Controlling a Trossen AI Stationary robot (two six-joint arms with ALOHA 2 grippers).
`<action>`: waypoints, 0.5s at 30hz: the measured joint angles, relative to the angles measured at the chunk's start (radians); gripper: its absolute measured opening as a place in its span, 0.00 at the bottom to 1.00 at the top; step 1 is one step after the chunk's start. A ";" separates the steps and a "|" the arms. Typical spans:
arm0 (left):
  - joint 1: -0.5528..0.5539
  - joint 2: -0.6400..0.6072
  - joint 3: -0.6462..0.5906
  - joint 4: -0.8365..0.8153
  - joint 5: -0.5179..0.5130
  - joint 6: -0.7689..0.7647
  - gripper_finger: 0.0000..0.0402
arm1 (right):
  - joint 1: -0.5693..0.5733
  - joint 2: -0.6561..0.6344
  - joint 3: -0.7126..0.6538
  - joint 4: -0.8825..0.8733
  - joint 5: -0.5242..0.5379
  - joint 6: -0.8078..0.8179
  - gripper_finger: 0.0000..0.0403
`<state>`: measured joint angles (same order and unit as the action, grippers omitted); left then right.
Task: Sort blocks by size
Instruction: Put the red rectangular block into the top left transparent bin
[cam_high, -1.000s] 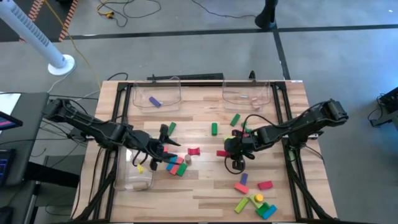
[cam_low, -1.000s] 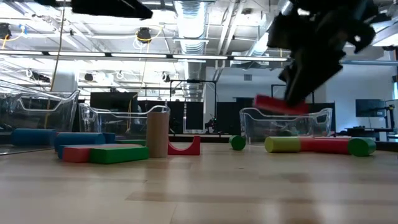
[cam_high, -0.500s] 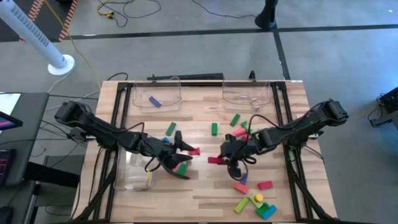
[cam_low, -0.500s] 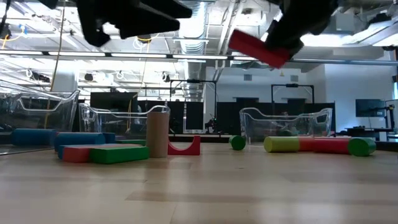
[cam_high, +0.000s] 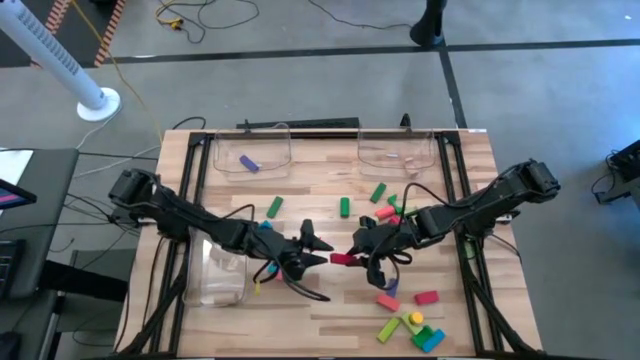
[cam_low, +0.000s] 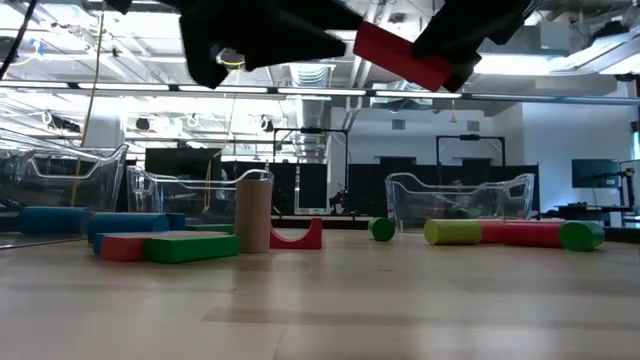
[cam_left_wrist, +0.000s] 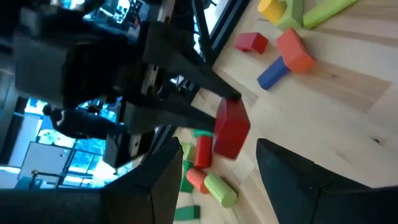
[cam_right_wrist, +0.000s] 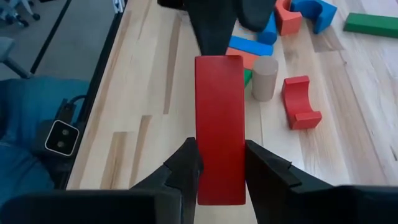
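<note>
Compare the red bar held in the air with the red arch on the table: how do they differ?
The red bar is a long flat slab with straight faces; the red arch is short, with a curved notch. The bar is held off the table by the right end effector; the arch lies loose on the wood beside a plain wooden cylinder. Both are red.
</note>
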<state>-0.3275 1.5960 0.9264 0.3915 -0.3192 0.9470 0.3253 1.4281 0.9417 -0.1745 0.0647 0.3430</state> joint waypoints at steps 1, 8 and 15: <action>0.000 0.010 0.009 -0.008 0.000 0.008 0.49 | 0.001 0.000 0.000 0.000 0.000 0.000 0.34; 0.000 0.059 0.055 -0.036 0.000 0.036 0.49 | 0.002 0.000 0.000 0.005 0.000 -0.001 0.34; 0.000 0.061 0.060 -0.018 0.000 0.046 0.43 | 0.002 0.000 0.000 0.004 0.000 -0.003 0.34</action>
<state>-0.3275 1.6566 0.9863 0.3737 -0.3191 0.9929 0.3275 1.4281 0.9417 -0.1708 0.0650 0.3395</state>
